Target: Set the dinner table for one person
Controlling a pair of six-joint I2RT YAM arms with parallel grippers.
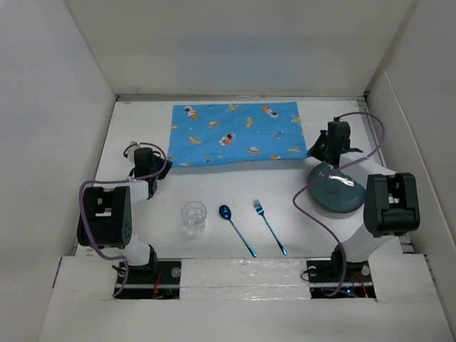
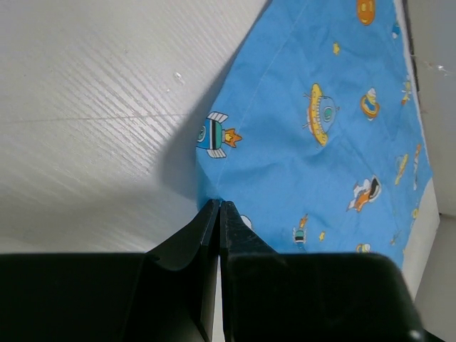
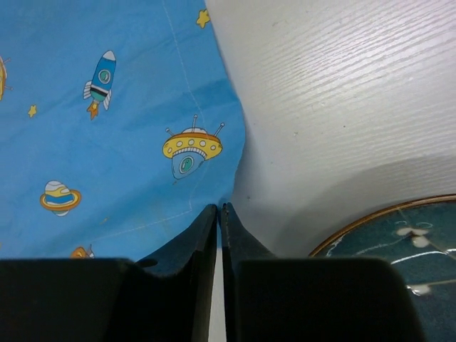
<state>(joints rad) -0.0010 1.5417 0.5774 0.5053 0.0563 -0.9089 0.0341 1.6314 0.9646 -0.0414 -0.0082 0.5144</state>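
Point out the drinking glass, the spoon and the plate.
drinking glass [image 1: 193, 216], top external view, on its round open mouth.
spoon [image 1: 239, 232], top external view, midway along its blue handle.
plate [image 1: 335, 189], top external view, on its bare teal face.

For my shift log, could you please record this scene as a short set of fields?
placemat: blue, at far side of dinner table
left gripper: jaws shut on its near-left corner
right gripper: jaws shut on its near-right corner
plate: teal, near right, off placemat
glass, spoon, fork: near row, off placemat
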